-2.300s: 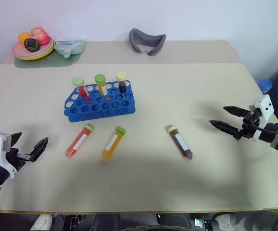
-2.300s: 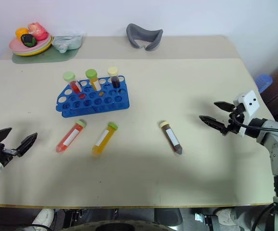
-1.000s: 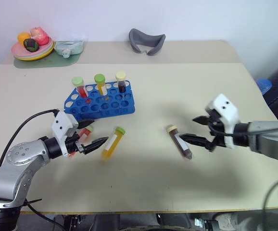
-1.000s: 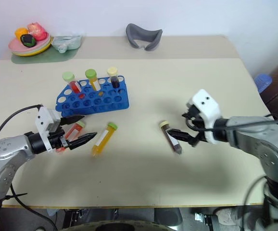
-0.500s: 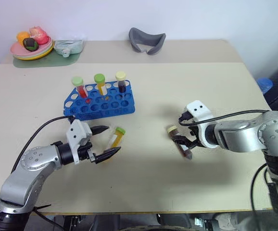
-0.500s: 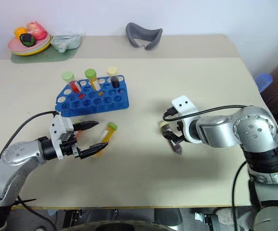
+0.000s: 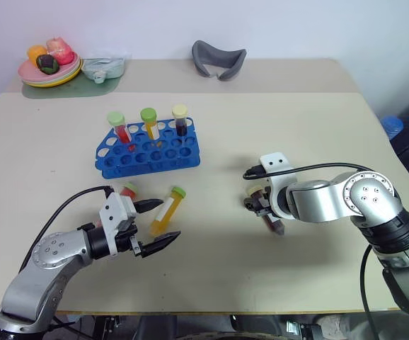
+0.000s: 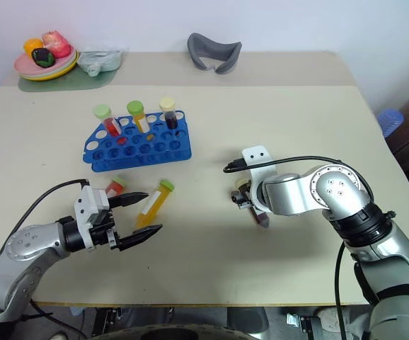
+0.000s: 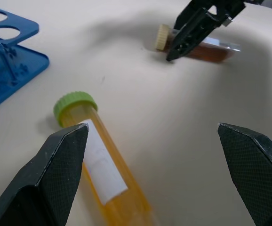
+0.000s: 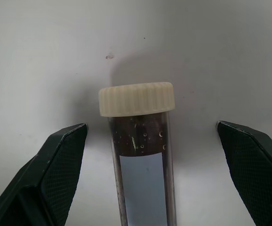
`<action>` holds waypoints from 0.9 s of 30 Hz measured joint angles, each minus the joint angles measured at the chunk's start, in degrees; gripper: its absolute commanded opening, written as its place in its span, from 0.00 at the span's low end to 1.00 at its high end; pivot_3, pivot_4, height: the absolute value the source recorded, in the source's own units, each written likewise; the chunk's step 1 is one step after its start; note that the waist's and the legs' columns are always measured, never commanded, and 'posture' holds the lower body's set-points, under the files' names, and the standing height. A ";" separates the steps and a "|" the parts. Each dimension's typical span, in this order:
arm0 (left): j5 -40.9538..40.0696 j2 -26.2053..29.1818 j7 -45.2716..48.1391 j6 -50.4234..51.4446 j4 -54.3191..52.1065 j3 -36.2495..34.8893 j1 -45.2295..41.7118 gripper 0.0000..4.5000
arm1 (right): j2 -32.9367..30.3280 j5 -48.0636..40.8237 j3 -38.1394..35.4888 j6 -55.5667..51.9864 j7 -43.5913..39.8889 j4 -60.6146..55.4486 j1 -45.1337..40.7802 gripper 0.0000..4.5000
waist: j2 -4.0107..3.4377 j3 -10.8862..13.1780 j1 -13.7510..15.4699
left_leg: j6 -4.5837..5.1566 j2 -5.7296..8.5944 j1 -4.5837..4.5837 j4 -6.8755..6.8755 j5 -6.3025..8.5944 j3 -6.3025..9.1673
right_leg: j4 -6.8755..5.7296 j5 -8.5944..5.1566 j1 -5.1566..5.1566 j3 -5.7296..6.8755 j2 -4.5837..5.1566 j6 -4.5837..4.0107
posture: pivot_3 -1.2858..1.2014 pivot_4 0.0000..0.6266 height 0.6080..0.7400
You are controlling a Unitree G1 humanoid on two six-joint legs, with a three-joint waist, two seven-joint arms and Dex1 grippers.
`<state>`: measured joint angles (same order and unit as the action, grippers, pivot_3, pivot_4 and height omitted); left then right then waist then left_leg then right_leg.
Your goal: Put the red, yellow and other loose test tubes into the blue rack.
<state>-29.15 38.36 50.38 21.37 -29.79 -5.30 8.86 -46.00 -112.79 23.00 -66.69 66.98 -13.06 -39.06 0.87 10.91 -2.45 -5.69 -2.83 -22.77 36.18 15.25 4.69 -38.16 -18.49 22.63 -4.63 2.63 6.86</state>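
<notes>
Both arms have come in low: right gripper [image 10: 150,155], jaws open, now straddles the brown tube [image 10: 140,155], left gripper [image 9: 150,160] open beside the yellow tube [image 9: 98,174]; grasps look imminent.

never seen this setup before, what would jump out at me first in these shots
The blue rack, mid-table with three capped tubes standing in its back row. In front of it the left gripper is open beside the loose yellow tube, the red tube next to it. To the right, the right gripper straddles the brown tube, open, not yet closed.
</notes>
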 measured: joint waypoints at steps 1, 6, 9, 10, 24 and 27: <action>0.05 0.00 0.10 -0.39 0.00 0.00 0.00 1.00 | 0.02 -0.01 0.01 -0.01 0.07 0.00 0.00 1.00 | 0.00 0.00 -0.01 | 0.00 0.00 0.00 0.00 0.00 0.00 | 0.00 0.00 0.00 0.00 0.00 0.00 | 0.52 0.24 1.00; 0.48 -0.01 0.21 -0.85 0.00 0.00 0.12 1.00 | -0.02 -0.01 0.06 -0.37 0.05 0.03 -0.01 1.00 | 0.00 0.00 -0.01 | 0.00 0.00 0.00 -0.01 0.00 0.00 | 0.01 0.00 0.00 0.00 0.00 0.00 | 0.52 0.24 1.00; 1.10 -0.01 0.34 -1.68 0.02 0.01 0.70 1.00 | -2.18 -0.01 0.68 -1.81 -2.61 -0.09 -0.51 1.00 | -0.01 0.00 0.13 | 0.01 0.00 -0.01 -0.02 0.00 0.00 | 0.04 0.00 0.00 0.01 0.00 -0.01 | 0.52 0.24 1.00; 1.18 -0.01 0.38 -1.88 0.02 0.01 0.84 1.00 | -3.77 0.00 1.29 -2.61 -4.55 -0.17 -0.95 1.00 | -0.01 0.00 0.21 | 0.01 0.00 -0.02 -0.02 0.01 0.01 | 0.05 0.00 -0.01 0.01 0.01 -0.01 | 0.52 0.24 1.00; 2.47 -0.41 0.28 -3.34 0.10 0.58 1.92 1.00 | -9.18 0.02 7.78 -7.79 -15.63 3.96 -7.36 1.00 | 0.06 -0.06 -0.01 | 0.05 -0.01 0.06 -0.02 0.03 0.01 | 0.06 -0.01 -0.06 0.01 -0.01 -0.02 | 0.52 0.24 1.00; 2.52 -0.46 0.13 -3.49 0.10 0.58 2.38 1.00 | -9.13 0.06 8.33 -8.27 -16.42 4.84 -7.99 0.94 | 0.12 -0.11 0.00 | 0.05 -0.01 0.09 0.00 0.03 0.01 | 0.06 -0.01 -0.11 0.00 -0.01 -0.02 | 0.52 0.24 1.00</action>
<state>-26.62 37.90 50.51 17.89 -29.69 -4.72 11.24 -55.13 -112.73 31.33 -74.96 50.56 -8.22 -47.05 1.00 10.81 -2.45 -5.64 -2.83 -22.68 36.18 15.27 4.70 -38.09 -18.50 22.52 -4.62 2.62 6.84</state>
